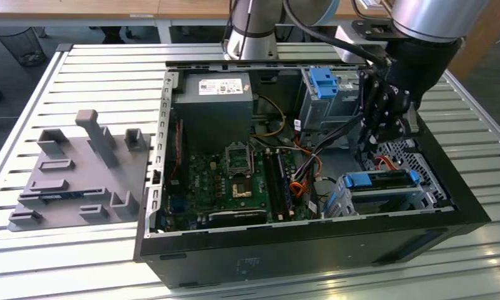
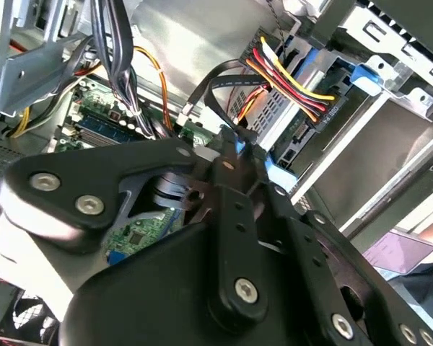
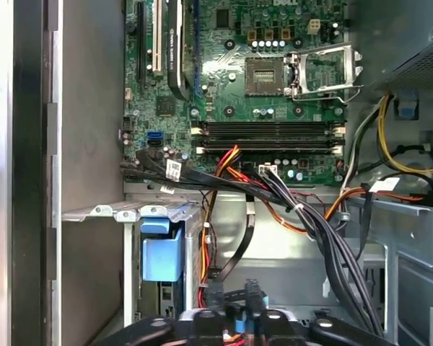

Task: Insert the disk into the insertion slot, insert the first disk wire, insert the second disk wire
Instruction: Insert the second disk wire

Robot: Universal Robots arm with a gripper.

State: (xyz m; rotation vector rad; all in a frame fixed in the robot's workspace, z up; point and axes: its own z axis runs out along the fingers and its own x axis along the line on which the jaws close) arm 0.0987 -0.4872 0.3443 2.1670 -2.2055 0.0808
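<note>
The disk (image 1: 382, 180), in its blue frame, lies inside the insertion slot (image 1: 350, 201), the low silver cage at the case's corner on the exterior view's right. My gripper (image 1: 392, 139) hangs just behind the disk. In both wrist views its black fingers (image 2: 234, 209) are closing on the small connector of a flat black disk wire (image 2: 215, 86). A second disk wire, a red, yellow and black bundle (image 2: 292, 76), ends in a black plug against the disk's end (image 2: 303, 133). The blue frame (image 3: 162, 252) sits beside the gripper (image 3: 234, 313).
The open computer case (image 1: 300, 247) lies on a slatted metal table (image 1: 108, 69). A taller grey cage with a blue tab (image 1: 324, 84) stands behind the gripper. The motherboard (image 1: 233, 181), loose cable bundles (image 3: 310, 216) and a grey fixture plate (image 1: 79, 175) are nearby.
</note>
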